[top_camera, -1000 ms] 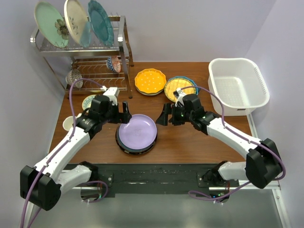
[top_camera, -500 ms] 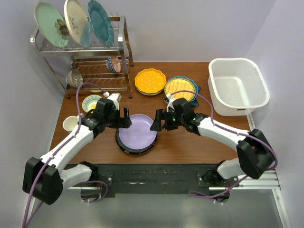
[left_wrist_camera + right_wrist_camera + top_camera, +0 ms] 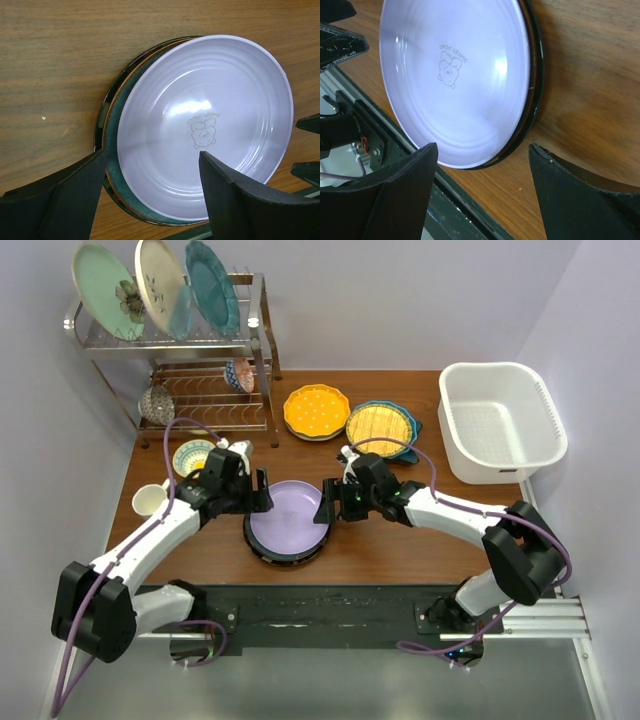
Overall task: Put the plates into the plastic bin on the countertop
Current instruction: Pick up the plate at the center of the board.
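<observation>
A lilac plate [image 3: 288,517] lies on a dark-rimmed plate [image 3: 254,539] near the table's front middle; both also show in the left wrist view [image 3: 205,125] and the right wrist view [image 3: 455,75]. My left gripper [image 3: 258,496] is open at the stack's upper left edge, its fingers [image 3: 70,200] straddling the rim. My right gripper [image 3: 327,504] is open at the stack's right edge. A yellow scalloped plate [image 3: 316,411] and a yellow gridded plate with a blue rim [image 3: 379,425], on a blue star-shaped plate [image 3: 413,429], lie further back. The white plastic bin [image 3: 502,421] stands empty at the far right.
A chrome wire rack [image 3: 215,390] at the back left holds three large upright plates [image 3: 150,285] and two small patterned bowls [image 3: 238,374]. Another small patterned bowl [image 3: 188,454] and a cream cup [image 3: 146,501] sit left of my left arm. The black rail [image 3: 330,615] runs along the front edge.
Both grippers have closed in on the stacked plates, the left moving down and the right moving left, until each sits at the stack's edge. The plates have not moved.
</observation>
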### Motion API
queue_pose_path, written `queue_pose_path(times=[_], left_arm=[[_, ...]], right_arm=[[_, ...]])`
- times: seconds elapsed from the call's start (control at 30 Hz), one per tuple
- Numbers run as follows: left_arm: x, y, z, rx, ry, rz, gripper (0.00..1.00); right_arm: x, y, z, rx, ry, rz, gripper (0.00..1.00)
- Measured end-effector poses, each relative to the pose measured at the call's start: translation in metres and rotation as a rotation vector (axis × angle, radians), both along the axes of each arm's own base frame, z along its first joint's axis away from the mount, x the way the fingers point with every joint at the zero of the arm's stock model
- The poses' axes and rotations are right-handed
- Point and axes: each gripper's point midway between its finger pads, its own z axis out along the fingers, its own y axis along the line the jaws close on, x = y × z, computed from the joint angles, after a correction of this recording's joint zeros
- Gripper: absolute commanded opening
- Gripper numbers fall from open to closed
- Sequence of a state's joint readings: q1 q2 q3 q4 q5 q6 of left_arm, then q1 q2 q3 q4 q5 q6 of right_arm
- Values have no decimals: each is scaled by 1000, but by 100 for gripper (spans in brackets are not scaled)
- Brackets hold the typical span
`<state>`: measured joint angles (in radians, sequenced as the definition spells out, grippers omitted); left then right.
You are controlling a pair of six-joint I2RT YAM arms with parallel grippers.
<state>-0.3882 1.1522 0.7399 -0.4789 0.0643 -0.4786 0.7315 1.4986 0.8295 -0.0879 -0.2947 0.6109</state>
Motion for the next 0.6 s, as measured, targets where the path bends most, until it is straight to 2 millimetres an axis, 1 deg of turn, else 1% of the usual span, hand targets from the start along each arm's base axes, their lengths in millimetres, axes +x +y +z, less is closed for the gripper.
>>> queue_pose_path(times=[0.13, 0.27, 0.6], left_arm=[[-1, 1, -7, 4, 29, 12, 75], [-2, 0, -16, 7, 64, 17, 74], [-9, 0, -31, -2, 100, 26, 73]], right_arm=[[3, -2, -1, -9, -7, -13, 76], [3, -2, -1, -9, -8, -13, 76], [4, -1, 0, -7, -15, -15, 77]])
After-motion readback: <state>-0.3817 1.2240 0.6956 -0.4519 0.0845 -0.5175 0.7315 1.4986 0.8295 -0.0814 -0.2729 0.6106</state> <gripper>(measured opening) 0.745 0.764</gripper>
